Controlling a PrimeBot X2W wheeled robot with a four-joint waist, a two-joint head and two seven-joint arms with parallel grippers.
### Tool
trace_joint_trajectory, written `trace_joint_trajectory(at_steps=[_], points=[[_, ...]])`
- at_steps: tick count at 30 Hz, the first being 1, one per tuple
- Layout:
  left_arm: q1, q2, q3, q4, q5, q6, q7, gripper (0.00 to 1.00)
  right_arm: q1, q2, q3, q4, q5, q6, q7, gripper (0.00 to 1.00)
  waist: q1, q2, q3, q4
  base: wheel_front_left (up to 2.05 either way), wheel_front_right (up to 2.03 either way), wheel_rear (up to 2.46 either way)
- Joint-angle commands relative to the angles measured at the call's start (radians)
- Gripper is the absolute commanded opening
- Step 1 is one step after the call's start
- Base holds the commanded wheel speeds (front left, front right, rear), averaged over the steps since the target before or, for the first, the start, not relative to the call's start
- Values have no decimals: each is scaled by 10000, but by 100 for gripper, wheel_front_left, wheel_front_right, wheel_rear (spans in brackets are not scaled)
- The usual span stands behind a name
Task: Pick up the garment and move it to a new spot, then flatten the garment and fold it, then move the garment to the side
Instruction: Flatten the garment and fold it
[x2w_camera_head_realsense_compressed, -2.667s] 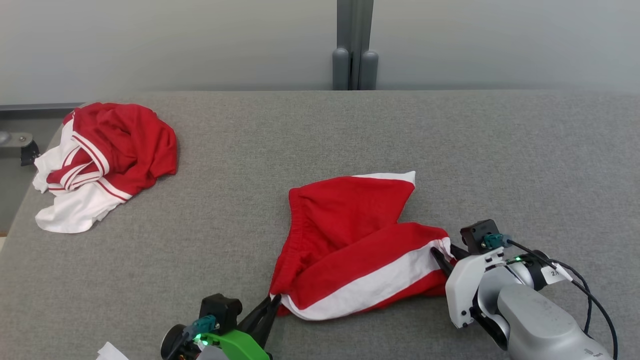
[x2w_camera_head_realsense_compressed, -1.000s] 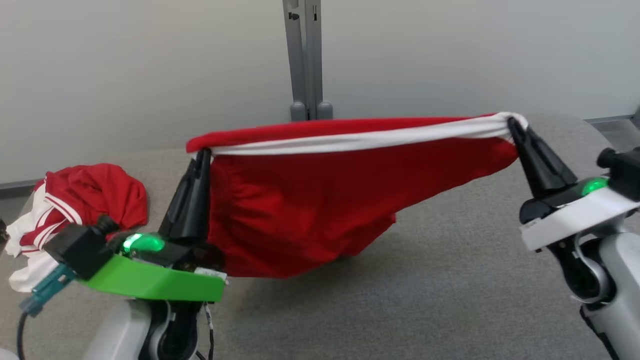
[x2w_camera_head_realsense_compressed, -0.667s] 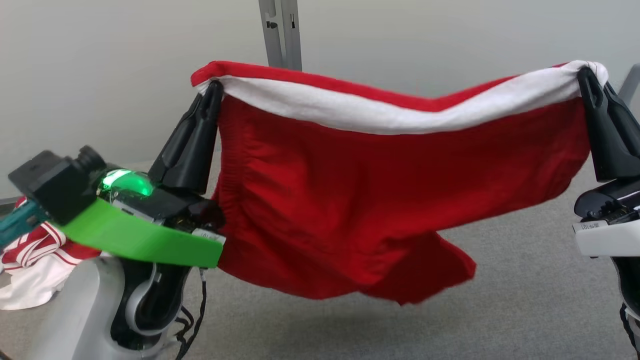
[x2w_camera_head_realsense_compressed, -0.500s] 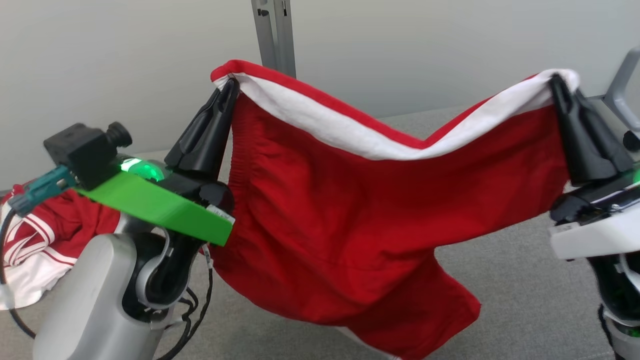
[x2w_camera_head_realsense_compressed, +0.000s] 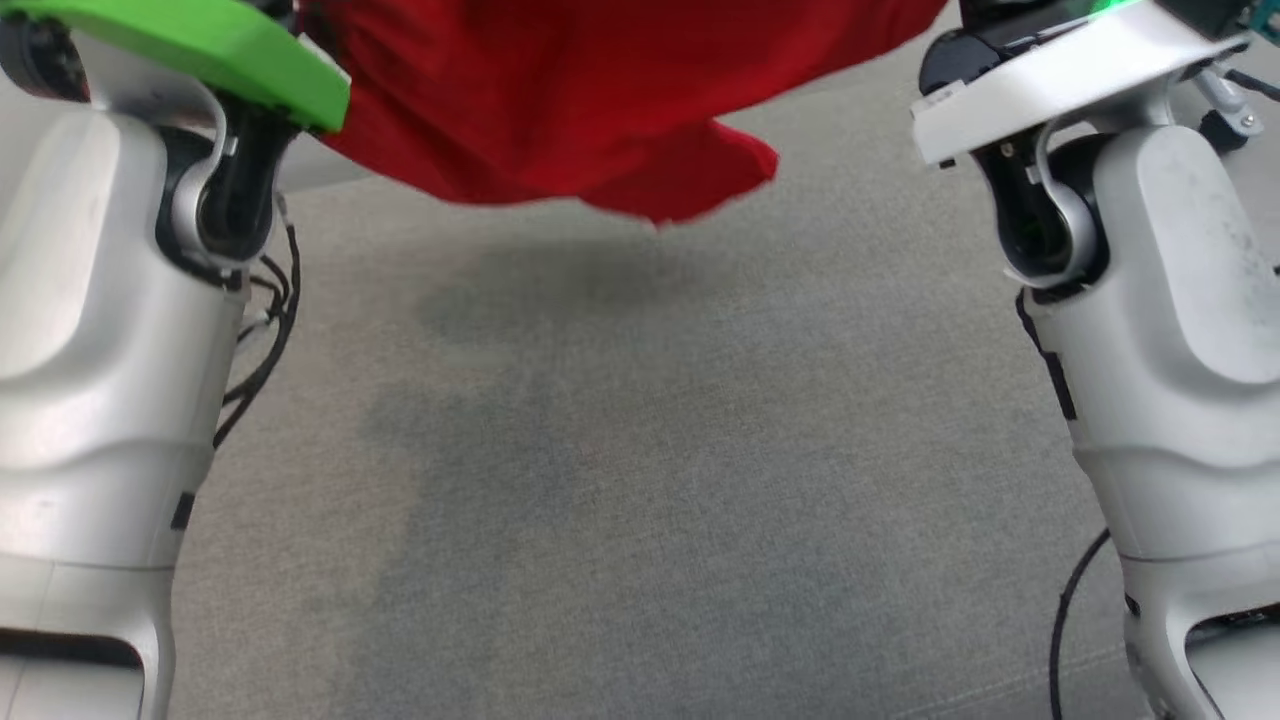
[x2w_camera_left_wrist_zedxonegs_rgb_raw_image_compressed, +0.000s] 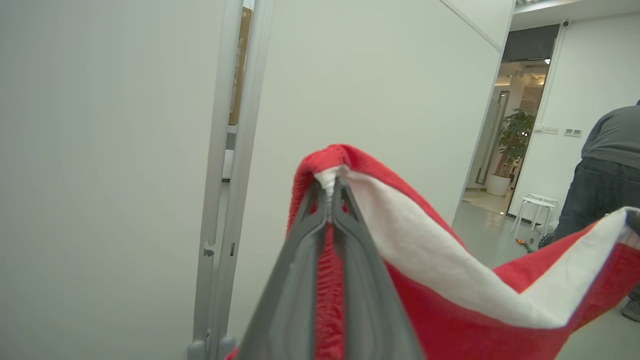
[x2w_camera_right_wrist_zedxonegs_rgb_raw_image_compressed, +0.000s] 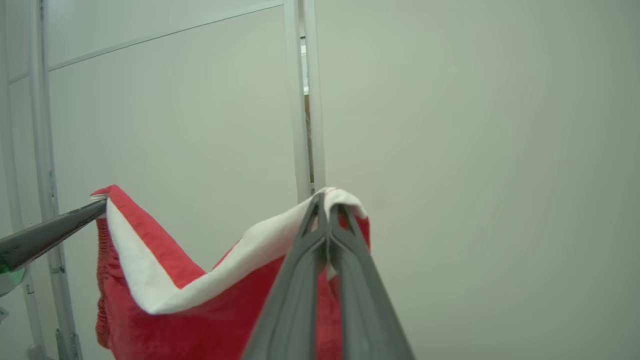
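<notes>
**Both arms up, both grippers pinched tight**

The left forearm and right forearm stand upright at either side of the head view, with the wrists bent over at its top edge. The left gripper has its fingers pressed together on one corner of the garment. The right gripper is clamped the same way on the other corner.

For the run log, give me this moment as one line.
stage: garment held aloft | left gripper: shut on one top corner | right gripper: shut on other corner | hem: hanging above grey table
</notes>
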Motion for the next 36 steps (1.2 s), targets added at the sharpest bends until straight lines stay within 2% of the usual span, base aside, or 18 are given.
trace_joint_trajectory(at_steps=[1,6,10,13,15,18,26,33,36], points=[[-366,-32,-87,412,160,-109,-251,0,-234,158,114,425,-4,-11,-374,0,-1,0,1175,-517,0,0,0],[-656,-249,-251,1971,247,-280,-997,0,-301,522,821,1957,276,-11,-1176,0,-1,0,2138,-496,0,0,0],[-66,-572,-420,2951,-22,-377,-1554,0,104,501,1234,3206,303,-13,-1544,0,-1,0,2580,-278,0,0,0],[565,-914,-498,3158,-203,-418,-1882,0,582,483,1241,3572,427,-11,-1630,0,-1,0,2585,-56,0,0,0],[1158,-1103,-659,3019,-245,-423,-2021,0,1024,379,1120,3281,484,-11,-1634,0,-1,0,2480,78,0,0,0],[2147,-1101,-843,2458,-171,-421,-2095,0,1982,144,877,2505,396,-13,-1627,0,-1,0,2216,225,0,0,0],[5262,-1166,176,-337,503,-424,-2090,0,5037,-126,-643,-56,-192,-13,-1626,0,-1,0,1126,441,0,0,0],[8353,-1651,908,-2592,655,-424,-2094,0,8110,-41,-1472,-1809,-530,-13,-1592,0,-1,0,-386,483,0,0,0],[9797,-1869,1006,-3513,780,-402,-2093,0,9441,26,-1736,-2716,-605,-13,-1230,0,-1,0,-999,549,0,0,0]])
